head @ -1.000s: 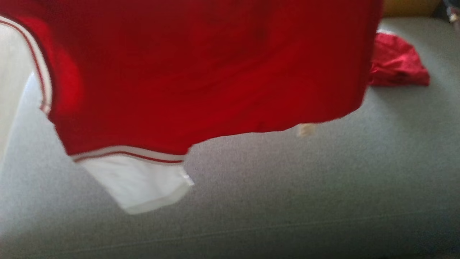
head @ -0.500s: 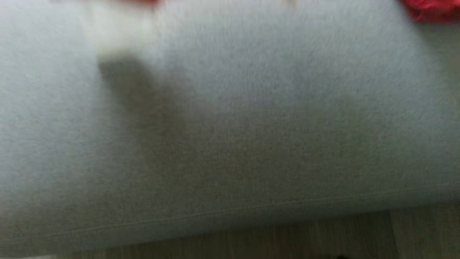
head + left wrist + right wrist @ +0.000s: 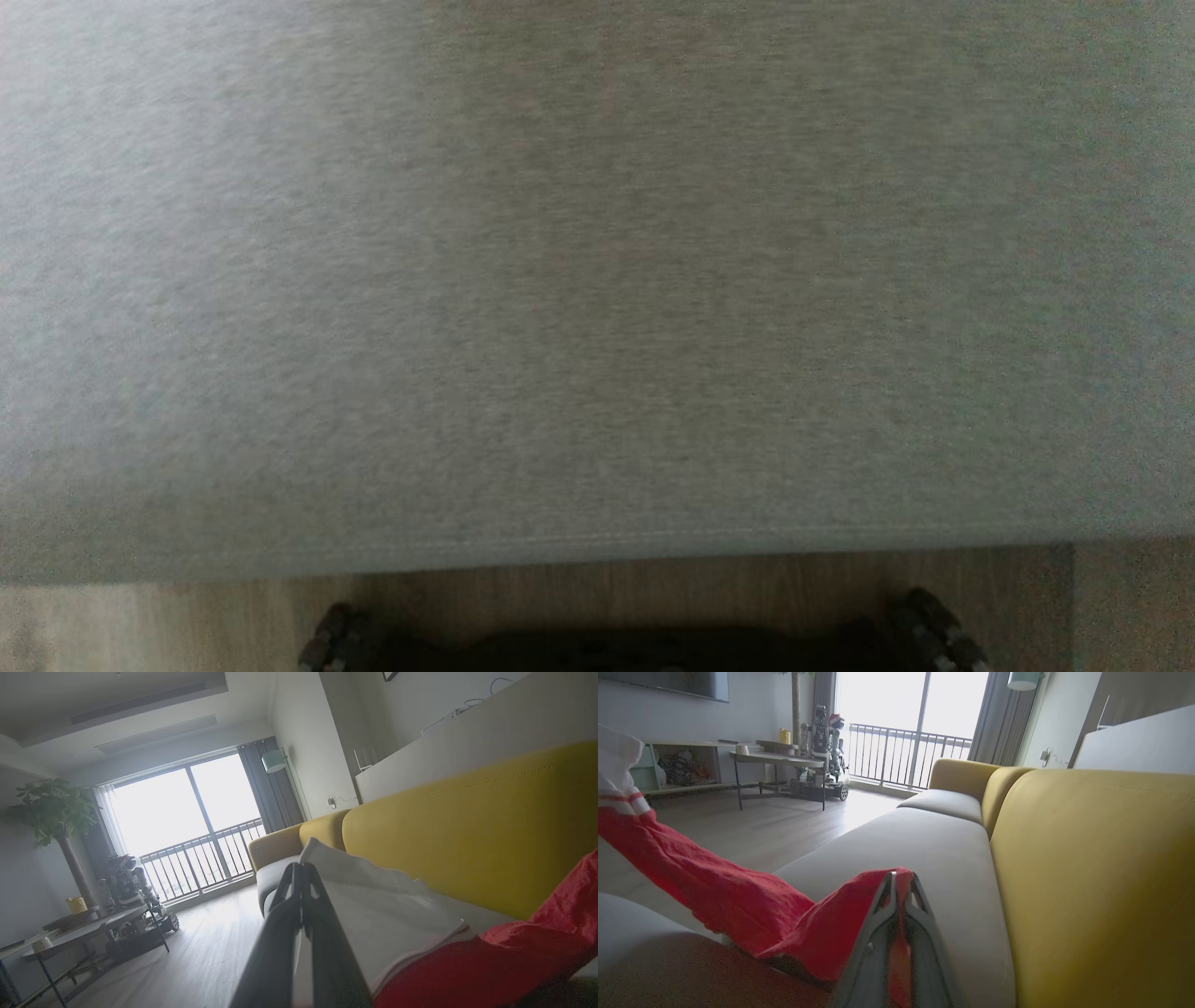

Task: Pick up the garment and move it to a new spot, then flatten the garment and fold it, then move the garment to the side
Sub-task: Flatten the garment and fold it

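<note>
The garment (image 3: 738, 896), red and white, hangs stretched by the sofa seat (image 3: 924, 840); the left end effector (image 3: 299, 870) pinches its white part, the right end effector (image 3: 900, 877) its red edge.

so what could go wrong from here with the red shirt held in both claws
The left claw pinches only the edge of the white sleeve of the garment, and the right claw a thin red fold; either could slip out.
The cloth sags between the claws, so it may land creased on the grey seat.
In the head view the seat's front edge borders the floor; cloth laid near it could slide off.
</note>
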### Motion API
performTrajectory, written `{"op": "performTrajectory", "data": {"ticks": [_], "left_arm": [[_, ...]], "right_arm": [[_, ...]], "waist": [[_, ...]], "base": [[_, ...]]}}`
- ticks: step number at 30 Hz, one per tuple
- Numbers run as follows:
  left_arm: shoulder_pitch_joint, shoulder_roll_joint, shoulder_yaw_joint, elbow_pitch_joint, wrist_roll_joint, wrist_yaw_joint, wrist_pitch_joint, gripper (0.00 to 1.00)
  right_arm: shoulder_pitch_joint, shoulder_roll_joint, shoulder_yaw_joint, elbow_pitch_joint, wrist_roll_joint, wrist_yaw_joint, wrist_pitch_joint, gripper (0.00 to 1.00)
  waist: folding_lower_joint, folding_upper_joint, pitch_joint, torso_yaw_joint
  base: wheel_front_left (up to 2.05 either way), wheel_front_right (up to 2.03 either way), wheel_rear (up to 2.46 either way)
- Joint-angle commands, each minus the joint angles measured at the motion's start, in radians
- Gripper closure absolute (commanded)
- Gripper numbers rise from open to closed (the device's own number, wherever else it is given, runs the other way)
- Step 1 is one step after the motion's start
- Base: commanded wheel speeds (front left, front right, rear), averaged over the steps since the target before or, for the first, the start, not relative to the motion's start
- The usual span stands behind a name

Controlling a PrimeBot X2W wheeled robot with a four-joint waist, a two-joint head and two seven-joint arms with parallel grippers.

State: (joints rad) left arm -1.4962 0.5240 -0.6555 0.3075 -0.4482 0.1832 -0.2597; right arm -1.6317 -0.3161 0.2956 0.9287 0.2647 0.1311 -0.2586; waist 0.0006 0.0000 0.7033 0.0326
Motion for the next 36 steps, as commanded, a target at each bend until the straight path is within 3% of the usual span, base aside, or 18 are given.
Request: {"op": "performTrajectory", "data": {"ticks": [1, 9, 11, 14, 18, 27, 36], "left_arm": [[-0.017, 0.05, 0.08, -0.056, 0.008, -0.016, -0.002, 1.0], [0.411, 0.106, 0.224, -0.194, -0.022, -0.158, -0.002, 1.0], [0.534, 0.134, 0.213, -0.208, -0.066, -0.199, -0.001, 1.0], [0.696, 0.189, 0.189, -0.237, -0.116, -0.227, 0.036, 1.0], [0.881, 0.24, 0.162, -0.281, -0.154, -0.209, 0.083, 1.0], [1.202, 0.285, 0.108, -0.435, -0.272, -0.167, 0.154, 1.0], [1.428, 0.319, 0.128, -0.62, -0.377, -0.059, 0.168, 1.0]], "right_arm": [[0.003, 0.014, -0.01, -0.039, -0.012, 0.0, -0.003, 1.0], [0.222, 0.001, 0.052, 0.115, 0.058, 0.0, 0.019, 1.0], [0.275, -0.001, 0.077, 0.129, 0.102, 0.0, 0.034, 1.0], [0.37, -0.016, 0.121, 0.123, 0.172, 0.0, 0.055, 1.0], [0.487, -0.058, 0.176, 0.084, 0.258, 0.0, 0.078, 1.0], [0.682, -0.13, 0.296, -0.046, 0.343, 0.0, 0.138, 1.0], [0.857, -0.214, 0.274, -0.159, 0.398, 0.0, 0.152, 1.0]], "waist": [[-0.0006, 0.0, -0.004, 0.024], [-0.0006, 0.0, -0.142, 0.028], [-0.0006, 0.0, -0.176, 0.023], [-0.0006, 0.0, -0.221, 0.013], [-0.0006, 0.0, -0.267, 0.007], [-0.0006, 0.0, -0.354, -0.019], [-0.0006, 0.0, -0.411, -0.002]], "base": [[0.0, 0.0, 0.0], [0.0, 0.0, 0.0], [0.0, 0.0, 0.0], [0.0, 0.0, 0.0], [0.0, 0.0, 0.0], [0.0, 0.0, 0.0], [0.0, 0.0, 0.0]]}}
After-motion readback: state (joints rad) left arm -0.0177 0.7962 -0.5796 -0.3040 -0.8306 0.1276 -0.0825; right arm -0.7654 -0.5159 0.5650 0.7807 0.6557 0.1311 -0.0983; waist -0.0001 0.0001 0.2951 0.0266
